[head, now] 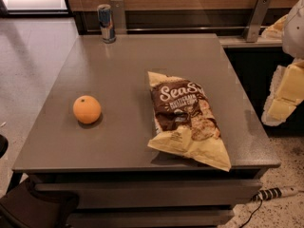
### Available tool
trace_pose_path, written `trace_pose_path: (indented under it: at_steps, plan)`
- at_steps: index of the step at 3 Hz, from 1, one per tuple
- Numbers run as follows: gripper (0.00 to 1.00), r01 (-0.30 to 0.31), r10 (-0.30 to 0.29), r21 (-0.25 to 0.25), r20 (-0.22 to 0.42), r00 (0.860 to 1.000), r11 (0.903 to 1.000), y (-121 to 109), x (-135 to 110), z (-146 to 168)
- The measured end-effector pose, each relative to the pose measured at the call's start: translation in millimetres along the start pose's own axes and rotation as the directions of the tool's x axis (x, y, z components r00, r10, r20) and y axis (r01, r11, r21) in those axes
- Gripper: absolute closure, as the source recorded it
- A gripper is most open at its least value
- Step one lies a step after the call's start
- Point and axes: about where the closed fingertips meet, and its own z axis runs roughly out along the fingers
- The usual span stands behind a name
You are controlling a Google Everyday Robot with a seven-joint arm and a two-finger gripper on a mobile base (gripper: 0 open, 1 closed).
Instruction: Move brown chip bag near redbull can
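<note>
Here, the single camera view looks down at an angle onto a grey tabletop [142,56]. The brown chip bag [187,120] lies flat on the near right part of it, label up, with white "SeaS" lettering on a dark brown panel. Its long axis runs from far to near and slants a little, so the near end sits further right. That near right corner appears to reach just past the near edge of the tabletop.

The redbull can [106,23] stands upright at the far left corner, well apart from the bag. An orange [87,109] rests on the left side, about level with the bag and well apart from both the bag and the can.

The gripper [286,96] shows as pale yellow and white blocks at the right edge of the view, beyond the right edge of the tabletop and not touching anything on it. The jaws are apart.

The relation that matters is this: the bag lies to the left of the gripper, at roughly the same depth in the scene, with its long side facing the gripper. The can lies diagonally far and left of the bag. Judging from this layout, the bag has not yet been grasped. The straight path from the bag to the can passes well to the right of the orange.

A white power strip [278,192] lies on the floor at the near right.
</note>
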Motion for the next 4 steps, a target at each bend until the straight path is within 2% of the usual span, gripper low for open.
trace_pose_path:
  at_steps: [1,2,3,4]
  plan:
    - [0.0,0.0,0.0,0.0,0.0,1.0,1.0,0.0,0.0,0.0]
    - [0.0,-0.069,0.069,-0.027,0.018,0.997,0.9973,-7.1,-7.3,4.4]
    - [0.0,-0.247,0.254,-0.113,0.055,0.966,0.9624,-19.8,-45.2,20.8]
    - [0.0,-0.361,0.369,-0.137,0.04,0.929,0.9226,-26.7,-69.5,30.0]
